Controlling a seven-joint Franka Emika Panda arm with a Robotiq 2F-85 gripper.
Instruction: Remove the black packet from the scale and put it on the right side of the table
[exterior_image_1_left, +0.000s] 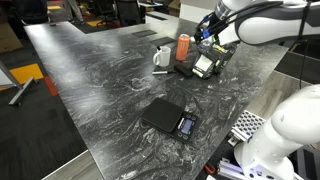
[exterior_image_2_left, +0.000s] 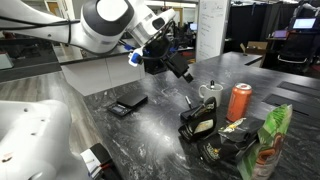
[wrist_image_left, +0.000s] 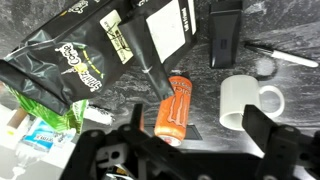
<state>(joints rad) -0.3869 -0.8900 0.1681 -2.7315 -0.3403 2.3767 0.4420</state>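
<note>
The black packet (exterior_image_1_left: 204, 66) with its white label stands on the table (exterior_image_1_left: 100, 80), off the scale, beside an orange can (exterior_image_1_left: 183, 47). In the wrist view the packet (wrist_image_left: 165, 25) is at the top, beyond the can (wrist_image_left: 172, 105). It also shows in an exterior view (exterior_image_2_left: 200, 120). The scale (exterior_image_1_left: 168, 117) lies bare near the table's front edge and shows in both exterior views (exterior_image_2_left: 128, 105). My gripper (wrist_image_left: 195, 135) is open and empty, hovering above the can and packet (exterior_image_1_left: 212, 38) (exterior_image_2_left: 184, 72).
A white mug (wrist_image_left: 245, 100) lies next to the can. A larger black bag with green print (wrist_image_left: 70, 65), a green bag (exterior_image_2_left: 272, 140), a black box (wrist_image_left: 225, 35) and a pen (wrist_image_left: 280, 55) crowd that end. The table edge is near the scale.
</note>
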